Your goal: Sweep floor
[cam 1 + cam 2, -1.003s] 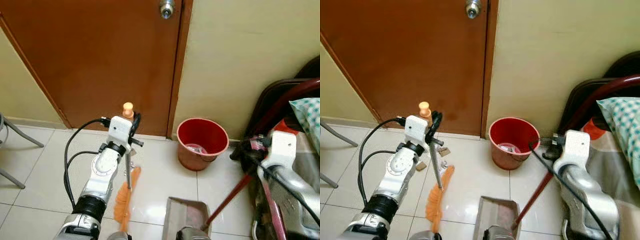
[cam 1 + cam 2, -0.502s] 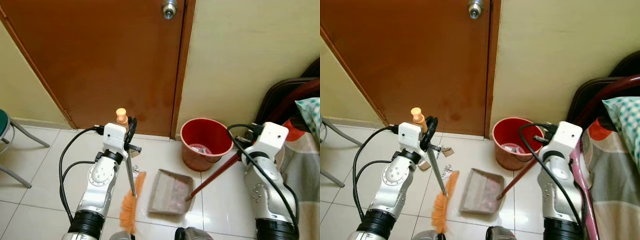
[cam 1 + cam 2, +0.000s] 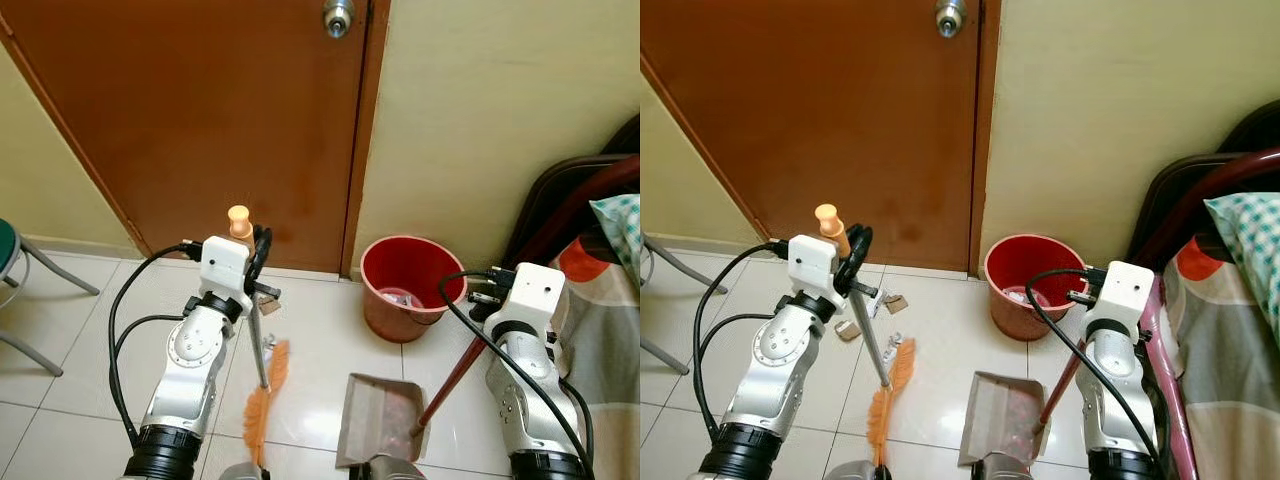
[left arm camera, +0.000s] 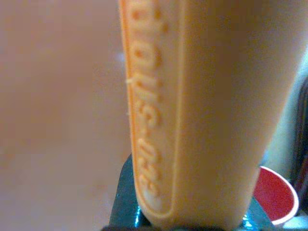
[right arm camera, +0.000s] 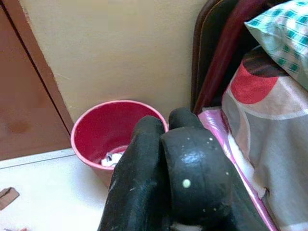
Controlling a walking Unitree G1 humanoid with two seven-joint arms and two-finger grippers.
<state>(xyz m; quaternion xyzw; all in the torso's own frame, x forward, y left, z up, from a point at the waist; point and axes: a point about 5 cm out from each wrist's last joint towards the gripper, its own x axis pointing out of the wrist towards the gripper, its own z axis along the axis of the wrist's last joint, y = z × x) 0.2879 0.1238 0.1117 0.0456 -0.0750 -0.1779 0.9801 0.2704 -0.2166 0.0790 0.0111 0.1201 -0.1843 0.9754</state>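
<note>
1. The left gripper sits left of centre in the head views, its fingers clamped on the broom.
2. The broom's orange grip end sticks up above the gripper. Its grey shaft slants down from the gripper to the orange bristles on the tiles at lower centre-left.
3. In the left wrist view the orange handle stands right against the camera, with raised lettering along it.
4. The right gripper is at right of centre. It holds the top of the dustpan's dark red stick; the right wrist view shows its black fingers pressed together.
5. The stick runs down and leftward from that gripper to the dustpan, which lies on the floor at bottom centre, just right of the bristles.
6. The pan holds some reddish litter.
7. A red bucket stands by the wall beyond the pan, left of the right gripper, with scraps inside.
8. A few small scraps lie on the tiles near the brown door, on both sides of the broom shaft.
</note>
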